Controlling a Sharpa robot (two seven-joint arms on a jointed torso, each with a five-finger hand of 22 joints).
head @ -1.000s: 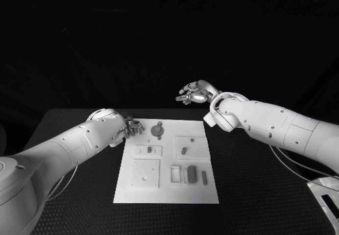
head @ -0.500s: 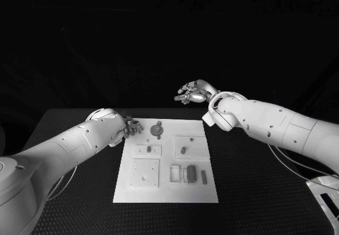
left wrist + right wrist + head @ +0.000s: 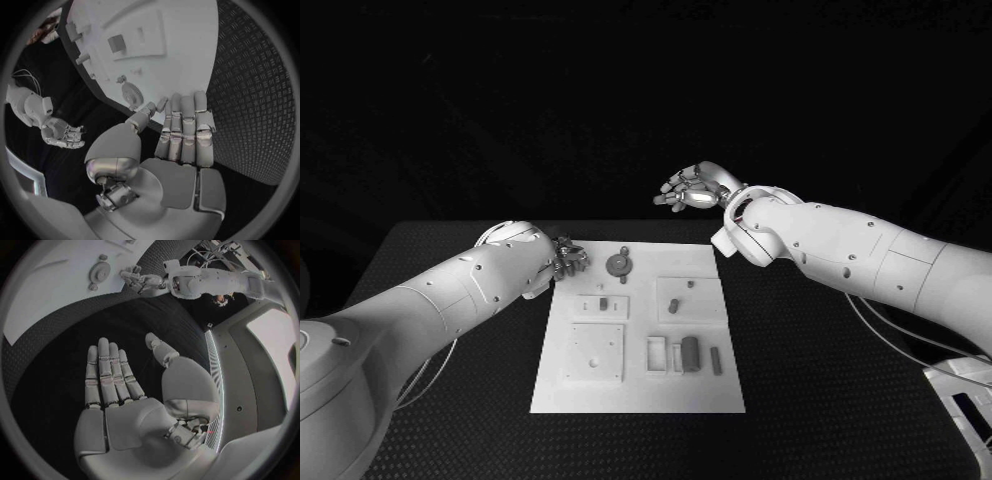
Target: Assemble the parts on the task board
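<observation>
The white task board point(image 3: 640, 390) lies in the middle of the black table. A round grey part point(image 3: 619, 264) sits near its far left corner, also seen in the left wrist view point(image 3: 131, 92) and the right wrist view point(image 3: 99, 272). My left hand point(image 3: 568, 258) hovers at that corner beside the round part, fingers curled and holding nothing point(image 3: 181, 135). My right hand point(image 3: 689, 188) is raised beyond the board's far edge, palm bare and fingers stretched out point(image 3: 119, 385).
Other small parts lie on the board: a piece in a square plate point(image 3: 604, 303), a short peg point(image 3: 675, 306), a dark cylinder point(image 3: 689, 352), a thin pin point(image 3: 717, 361). A larger square plate point(image 3: 597, 353) sits front left. Black table point(image 3: 848, 400) surrounds the board.
My right hand has drifted slightly to the left and turned a little. The left hand and the parts on the board stay where they were.
</observation>
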